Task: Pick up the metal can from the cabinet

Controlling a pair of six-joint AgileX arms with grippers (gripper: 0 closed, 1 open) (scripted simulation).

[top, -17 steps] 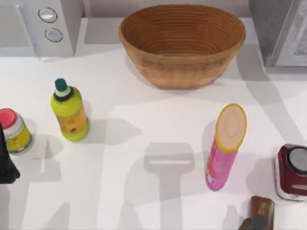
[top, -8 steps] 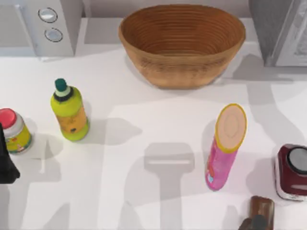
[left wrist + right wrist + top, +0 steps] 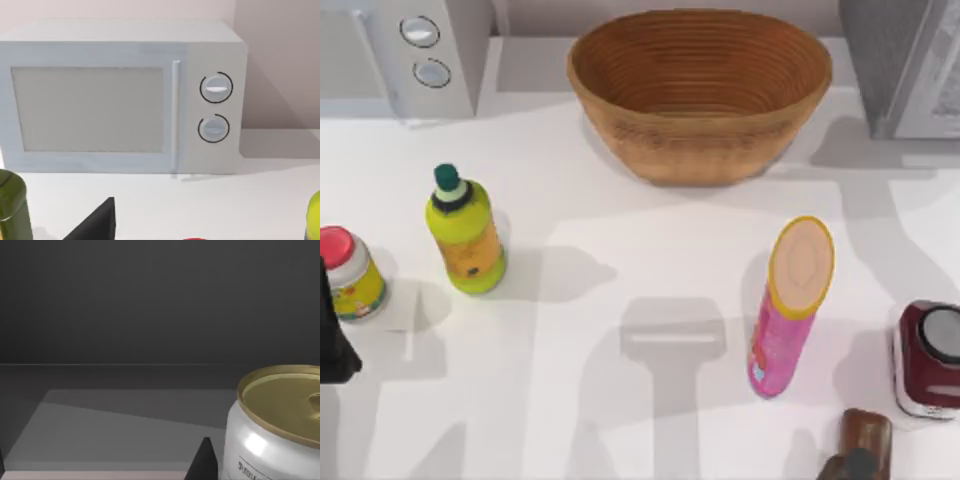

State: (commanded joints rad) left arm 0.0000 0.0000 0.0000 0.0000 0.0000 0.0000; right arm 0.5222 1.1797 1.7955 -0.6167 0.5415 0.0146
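The right claw (image 3: 857,452) is in the cabinet, out of the top view, just short of the metal can (image 3: 928,358). Whether its fingers are open or closed cannot be told; one dark finger tip (image 3: 204,460) pokes into the right wrist view beside a pale, gold-lidded can wall (image 3: 275,430), and nothing appears to be held. The metal can stands in the cabinet, white with a gold lid, upright and apart from the claw. The tall pink tube (image 3: 788,308) stands on the tabletop, upright.

By my judgement this is the approach step: the claw is lining up and the grasp is not yet made. The next move calls for bringing the fingers around the can's sides.

The left claw (image 3: 332,335) is parked at the left edge, next to the red-lidded jar (image 3: 350,272), its state also impossible to tell. Farther off are the green bottle (image 3: 465,232), the wicker basket (image 3: 700,90) at the far edge, and the microwave (image 3: 120,97) in the far left corner.
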